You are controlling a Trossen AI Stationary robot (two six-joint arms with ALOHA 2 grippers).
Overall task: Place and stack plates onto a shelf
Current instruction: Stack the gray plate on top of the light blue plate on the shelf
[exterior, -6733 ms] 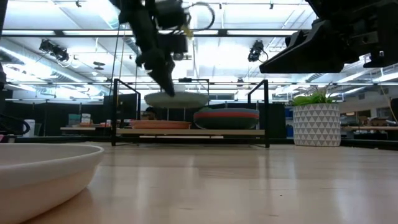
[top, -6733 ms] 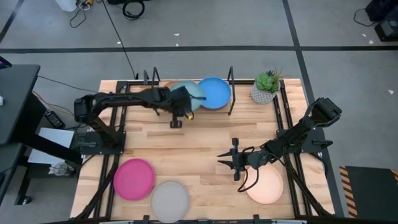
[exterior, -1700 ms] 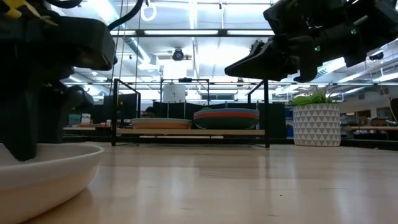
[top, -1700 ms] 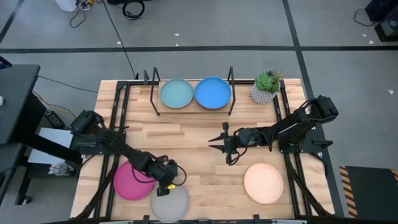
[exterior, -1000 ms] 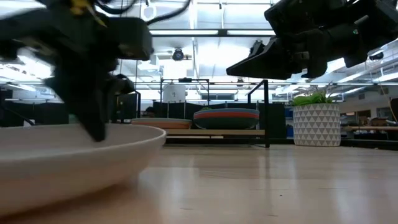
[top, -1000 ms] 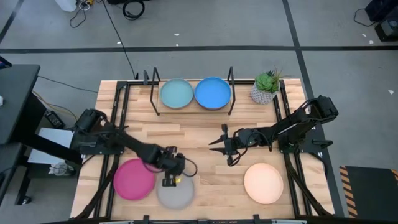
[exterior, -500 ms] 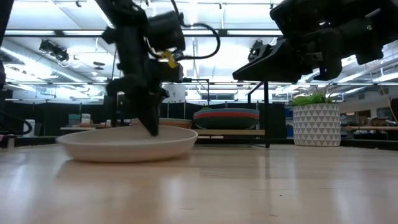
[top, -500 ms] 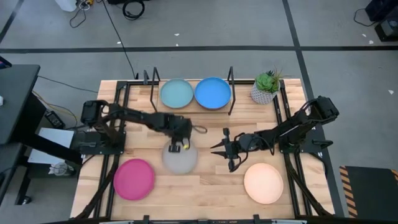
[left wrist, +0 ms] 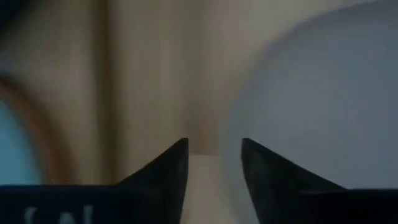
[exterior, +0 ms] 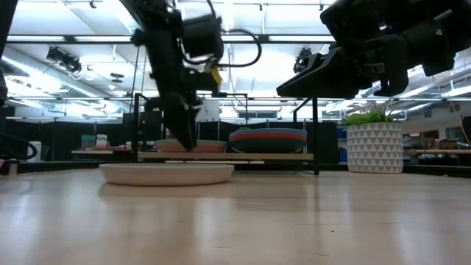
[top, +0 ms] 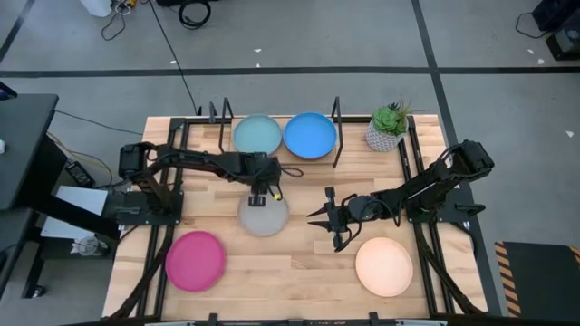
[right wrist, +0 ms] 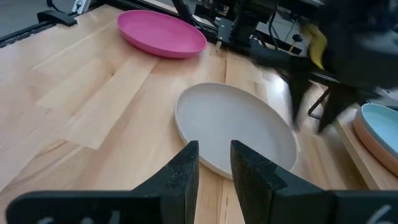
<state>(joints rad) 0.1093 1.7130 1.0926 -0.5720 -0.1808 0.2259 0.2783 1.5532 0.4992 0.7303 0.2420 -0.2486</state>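
Observation:
A grey plate (top: 263,215) lies flat on the tabletop at mid-table; it also shows in the low view (exterior: 168,173) and the right wrist view (right wrist: 233,127). My left gripper (top: 260,194) is open, just above the plate's far rim (left wrist: 249,106); in the low view (exterior: 185,140) its tips stand clear of the plate. My right gripper (top: 319,224) is open and empty, to the right of the grey plate, pointing at it (right wrist: 214,146). The shelf (top: 283,156) at the far edge carries a pale blue plate (top: 256,136) and a blue plate (top: 311,134) atop two stacks (exterior: 268,138).
A pink plate (top: 195,260) lies near the front left, a cream plate (top: 385,265) near the front right. A potted plant (top: 388,127) stands right of the shelf. Black shelf uprights (top: 337,113) rise at both shelf ends. Bare wood lies between the grey plate and the shelf.
My left gripper has gone from the near edge toward the shelf, taking the grey plate to mid-table. The plate, tilted half a second ago, now lies flat. The gripper has risen off it and gone on to its far rim. My right gripper has drifted slightly toward the near edge.

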